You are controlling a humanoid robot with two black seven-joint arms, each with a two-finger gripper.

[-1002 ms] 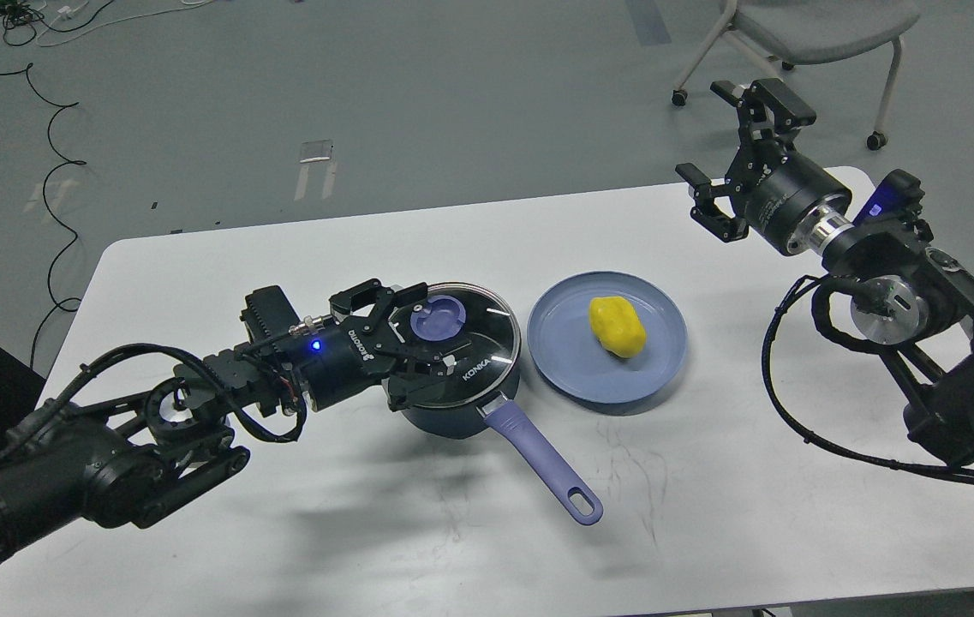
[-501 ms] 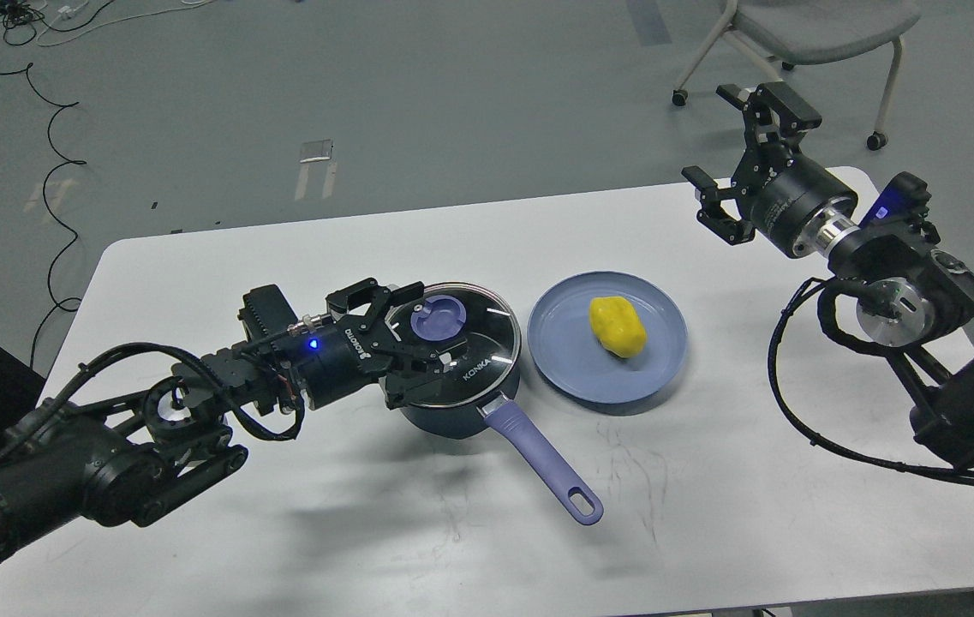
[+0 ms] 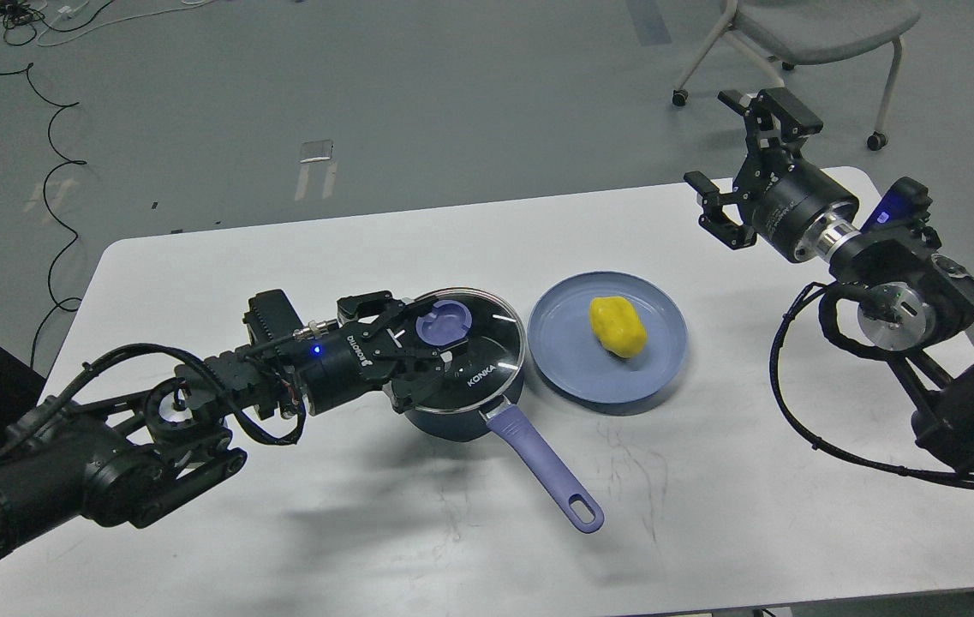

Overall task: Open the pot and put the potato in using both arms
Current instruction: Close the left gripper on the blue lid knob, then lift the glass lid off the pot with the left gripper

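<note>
the left gripper (image 3: 418, 347) looks clamped on the knob (image 3: 442, 323) of the pot (image 3: 465, 377) and should lift straight up, while the potato (image 3: 617, 326) waits on the plate (image 3: 564, 360) just beside the pot, right gripper (image 3: 739, 163) spread open beyond it

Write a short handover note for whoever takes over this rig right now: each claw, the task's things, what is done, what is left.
Left claw: fingers around the lid's knob, apparently shut on it; lid on the pot.
Right claw: open, empty, raised over the table's far right corner.
Potato: on the plate, right of the pot.
Done: the knob is gripped.
Left: lift the lid, pick up the potato, drop it in the pot.
</note>
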